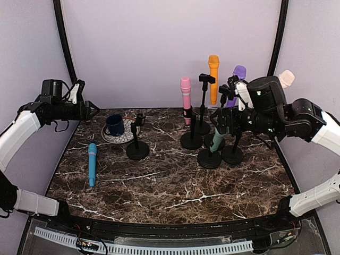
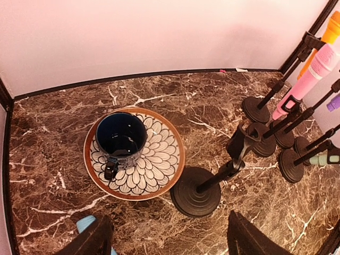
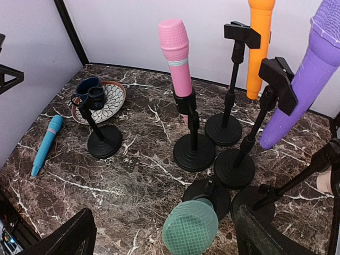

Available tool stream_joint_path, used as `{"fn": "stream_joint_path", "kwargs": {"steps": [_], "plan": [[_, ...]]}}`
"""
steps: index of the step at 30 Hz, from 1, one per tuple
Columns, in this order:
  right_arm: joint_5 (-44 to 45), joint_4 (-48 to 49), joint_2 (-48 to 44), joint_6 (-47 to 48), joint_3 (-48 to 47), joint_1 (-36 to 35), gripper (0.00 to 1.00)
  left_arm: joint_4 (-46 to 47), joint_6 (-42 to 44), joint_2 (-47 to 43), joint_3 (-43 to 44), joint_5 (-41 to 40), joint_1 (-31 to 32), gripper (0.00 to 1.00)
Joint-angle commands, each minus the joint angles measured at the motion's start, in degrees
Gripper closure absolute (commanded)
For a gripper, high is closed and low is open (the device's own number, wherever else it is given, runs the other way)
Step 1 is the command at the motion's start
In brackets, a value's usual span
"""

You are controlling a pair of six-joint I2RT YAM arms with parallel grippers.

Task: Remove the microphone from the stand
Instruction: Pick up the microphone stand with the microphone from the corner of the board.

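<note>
Several microphones stand in black stands at the right: pink (image 1: pixel 186 98), orange (image 1: pixel 213 77), purple (image 1: pixel 238 74), cream (image 1: pixel 286 78) and green (image 1: pixel 217 139). My right gripper (image 1: pixel 226 121) hovers over the green one. In the right wrist view its fingers (image 3: pixel 69 236) stand wide apart, and the green mesh head (image 3: pixel 190 232) sits low between them with gaps on both sides. A blue microphone (image 1: pixel 92 163) lies flat on the table at the left. My left gripper (image 1: pixel 94 110) is raised at the far left, open and holding nothing (image 2: pixel 170 228), to the left of an empty short stand (image 2: pixel 196 191).
A dark blue cup (image 2: pixel 121 135) sits on a petal-patterned plate (image 2: pixel 159 170) beside the empty short stand (image 1: pixel 137 143). A taller stand with the orange microphone in its clip (image 1: pixel 206 79) rises among the crowded stands at the right. The marble table (image 1: pixel 170 186) has black edges and pale walls around it.
</note>
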State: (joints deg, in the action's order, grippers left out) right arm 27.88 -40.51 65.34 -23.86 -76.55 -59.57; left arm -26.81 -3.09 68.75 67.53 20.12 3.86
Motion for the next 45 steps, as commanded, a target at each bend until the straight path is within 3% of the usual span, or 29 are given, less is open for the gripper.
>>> {"fn": "stream_joint_path", "kwargs": {"steps": [1, 10, 15, 21, 26, 34, 45], "plan": [[4.97, -3.11, 2.47, -2.11, -0.01, -1.36, 0.09, 4.64, 4.47, -2.15, -6.82, 6.26, -0.25, 0.24], [12.03, -11.03, 8.73, -6.36, -3.76, -2.48, 0.24, 13.87, 1.84, -5.84, -20.54, 3.02, -0.24, 0.24], [12.07, -10.35, 8.72, -7.99, -2.94, -2.43, 0.34, 12.83, 2.73, -5.69, -20.63, 0.07, -0.25, 0.24], [10.67, -7.34, 9.70, -8.19, -2.74, -2.45, 0.57, 11.47, 5.37, -4.50, -20.17, -0.96, -0.25, 0.24], [8.71, -4.36, 9.19, -5.61, -3.07, -2.52, 0.70, 11.46, 5.62, -4.94, -20.56, -1.49, -0.25, 0.24], [1.80, 4.02, 6.25, 1.27, -2.33, -2.53, 0.78, 11.67, 5.71, -5.09, -20.93, -1.72, -0.25, 0.24], [-11.98, 15.90, 9.76, 11.82, -4.79, -4.36, 0.79, 12.49, 6.55, -5.07, -21.44, -0.36, -0.24, 0.24]]}}
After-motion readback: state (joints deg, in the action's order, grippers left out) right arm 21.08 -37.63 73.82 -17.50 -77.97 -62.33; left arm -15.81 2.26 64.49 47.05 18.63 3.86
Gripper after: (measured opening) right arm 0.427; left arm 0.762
